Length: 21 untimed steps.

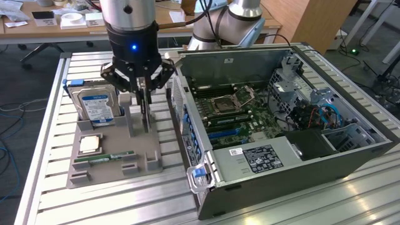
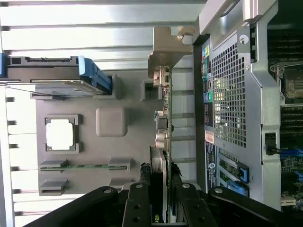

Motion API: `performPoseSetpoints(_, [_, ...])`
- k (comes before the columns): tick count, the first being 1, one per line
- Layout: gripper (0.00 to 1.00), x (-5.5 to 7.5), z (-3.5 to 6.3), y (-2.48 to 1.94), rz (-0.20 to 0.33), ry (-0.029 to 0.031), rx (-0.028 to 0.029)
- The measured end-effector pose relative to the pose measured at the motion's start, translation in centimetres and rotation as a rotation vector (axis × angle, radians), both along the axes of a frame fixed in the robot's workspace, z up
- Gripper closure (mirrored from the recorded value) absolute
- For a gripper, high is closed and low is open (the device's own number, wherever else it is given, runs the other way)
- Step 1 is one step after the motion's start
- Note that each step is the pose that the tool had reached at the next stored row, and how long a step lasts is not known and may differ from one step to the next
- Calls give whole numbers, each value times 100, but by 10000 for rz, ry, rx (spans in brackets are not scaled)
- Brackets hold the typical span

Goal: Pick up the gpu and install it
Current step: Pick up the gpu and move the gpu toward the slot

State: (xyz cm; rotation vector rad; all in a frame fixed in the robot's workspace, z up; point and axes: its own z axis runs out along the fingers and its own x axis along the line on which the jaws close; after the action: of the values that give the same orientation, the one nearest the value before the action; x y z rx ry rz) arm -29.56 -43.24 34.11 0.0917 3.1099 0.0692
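Observation:
The gpu (image 1: 145,115) is held on edge above the grey holder tray (image 1: 115,174), to the exterior view's left of the open computer case (image 1: 275,180). My gripper (image 1: 143,90) hangs straight down over it, its fingers (image 2: 145,189) pressed against both faces of the card. In the wrist view the gpu (image 2: 164,130) shows edge-on, with its silver bracket (image 2: 166,45) at the far end, and the gripper (image 2: 161,189) is shut on the near end. The motherboard (image 1: 233,112) lies exposed inside the case, with blue slots (image 1: 226,134) near its lower part.
On the tray (image 2: 130,94) there are a blue-labelled hard drive (image 1: 97,107), a processor chip (image 1: 90,144) and a green RAM stick (image 1: 103,158). The case wall (image 2: 229,99) with its vent grille stands close beside the card. The tray and the case rest on a slatted metal table (image 1: 350,201).

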Motion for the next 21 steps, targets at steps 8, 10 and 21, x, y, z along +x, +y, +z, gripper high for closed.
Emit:
performPoseSetpoints(8, [74, 0, 168, 0, 0, 0, 0])
performPoseSetpoints(10, [74, 0, 209, 0, 0, 0, 0])
performPoseSetpoints(21, [74, 0, 490, 0, 0, 0, 0])
